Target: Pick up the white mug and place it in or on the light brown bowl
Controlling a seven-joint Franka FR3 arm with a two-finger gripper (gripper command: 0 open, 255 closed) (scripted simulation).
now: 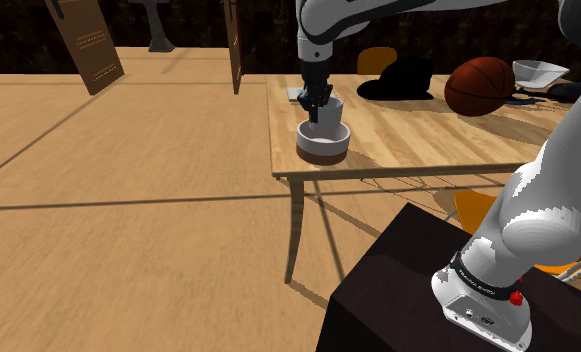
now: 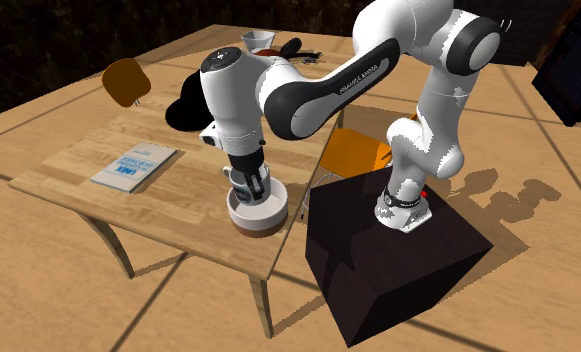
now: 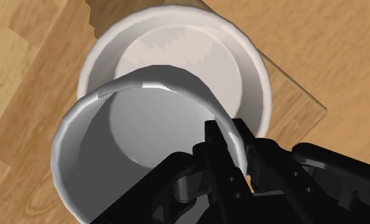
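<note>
The bowl (image 1: 323,146) is white with a brown base and stands near the table's front corner. In the wrist view, my gripper (image 3: 231,137) is shut on the rim of the white mug (image 3: 132,133), one finger inside and one outside the wall. The mug hangs upright, directly over the bowl (image 3: 116,44), its bottom down inside the bowl's rim. In the shoulder view the gripper (image 1: 319,98) comes straight down from above with the mug (image 1: 329,114) below it. The second exterior view shows the gripper (image 2: 248,182) at the bowl (image 2: 270,216); whether the mug rests on the bowl's floor is hidden.
On the wooden table (image 1: 418,140) lie a basketball (image 1: 480,85), a black hat (image 1: 403,78) and a white dish (image 1: 538,70) at the far end. A book (image 2: 133,167) lies beside the bowl. An orange chair (image 2: 353,150) and the black stand (image 2: 398,260) are close.
</note>
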